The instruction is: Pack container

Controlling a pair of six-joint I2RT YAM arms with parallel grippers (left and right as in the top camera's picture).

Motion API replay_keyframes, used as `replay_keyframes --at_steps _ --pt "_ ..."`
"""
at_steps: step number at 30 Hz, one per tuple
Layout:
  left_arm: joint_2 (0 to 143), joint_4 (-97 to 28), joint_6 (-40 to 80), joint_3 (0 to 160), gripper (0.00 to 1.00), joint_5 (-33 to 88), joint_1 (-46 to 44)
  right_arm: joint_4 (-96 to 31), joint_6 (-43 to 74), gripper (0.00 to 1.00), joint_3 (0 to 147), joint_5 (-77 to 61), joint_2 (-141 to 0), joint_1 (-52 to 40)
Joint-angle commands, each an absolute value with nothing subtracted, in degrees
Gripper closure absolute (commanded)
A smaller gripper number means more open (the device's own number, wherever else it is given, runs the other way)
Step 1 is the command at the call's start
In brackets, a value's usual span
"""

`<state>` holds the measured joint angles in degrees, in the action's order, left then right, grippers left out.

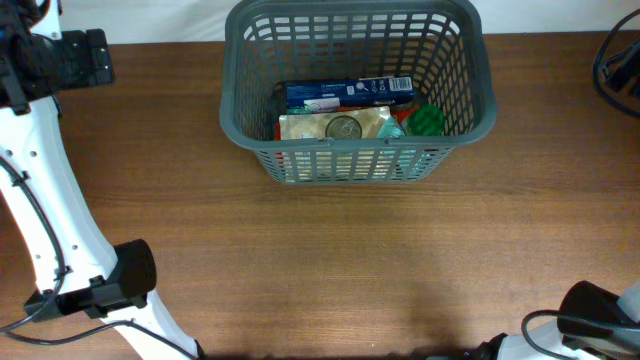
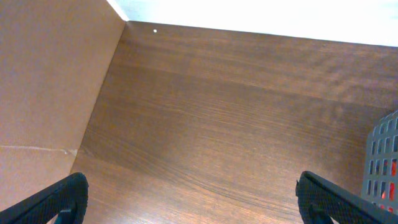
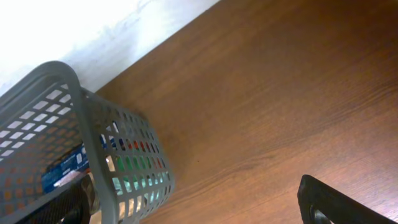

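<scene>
Pincers: my left pincer (image 2: 196, 202) and my right pincer (image 3: 199, 205) both stand spread wide, and nothing is between their fingers.
Reason for pose: I judge that I hold both off to the sides so the way to the basket is free. I see no loose item on the brown wooden table (image 1: 330, 270) to take.
Container place: the large dark grey plastic basket (image 1: 355, 165) stands upright at the far middle of the table, near the back edge. It lies to the right of my left pincer and to the left of my right pincer, and touches neither.
Container look: rectangular, with rounded corners, a thick rim and lattice-slotted walls.
Inside: a blue flat box (image 1: 345, 93), a beige pouch (image 1: 335, 126) and a green packet (image 1: 425, 120) lie low on the bottom. Something red shows through the slots; I cannot tell what it is.
Progress: the packing seems near its end, by my judgement.
</scene>
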<state>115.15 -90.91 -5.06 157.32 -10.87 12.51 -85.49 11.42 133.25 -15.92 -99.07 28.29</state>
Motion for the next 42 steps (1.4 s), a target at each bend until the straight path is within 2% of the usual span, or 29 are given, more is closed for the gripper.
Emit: replay_keyframes --at_steps 1,9,15,20,23,28,32,42 --pt "115.4 -91.0 -4.5 157.1 0.01 -10.3 12.8 -85.5 11.7 0.01 133.0 -17.2 -98.3 28.1" --pt "115.4 -91.0 -4.5 157.1 0.01 -10.3 12.8 -85.9 10.7 0.01 133.0 -17.0 -98.3 28.1" --pt "115.4 -91.0 -4.5 157.1 0.01 -10.3 12.8 -87.8 10.8 0.01 132.9 -8.1 -97.0 28.2" --pt "115.4 -91.0 -4.5 157.1 0.01 -10.3 12.8 -76.1 10.9 0.01 126.7 -7.0 -87.7 27.9" --pt "115.4 -91.0 -4.5 157.1 0.01 -10.3 12.8 -64.9 10.8 0.01 116.7 -7.0 -79.3 26.7" --pt "115.4 -91.0 -4.5 157.1 0.01 -10.3 12.8 -44.6 10.8 0.01 90.8 -7.0 -61.1 23.2" --pt "115.4 -91.0 -4.5 157.1 0.01 -10.3 12.8 -34.6 10.8 0.01 70.2 -6.8 -46.5 18.6" --pt "115.4 -91.0 -4.5 157.1 0.01 -10.3 12.8 -31.2 10.8 0.01 37.1 -6.8 -20.4 11.9"
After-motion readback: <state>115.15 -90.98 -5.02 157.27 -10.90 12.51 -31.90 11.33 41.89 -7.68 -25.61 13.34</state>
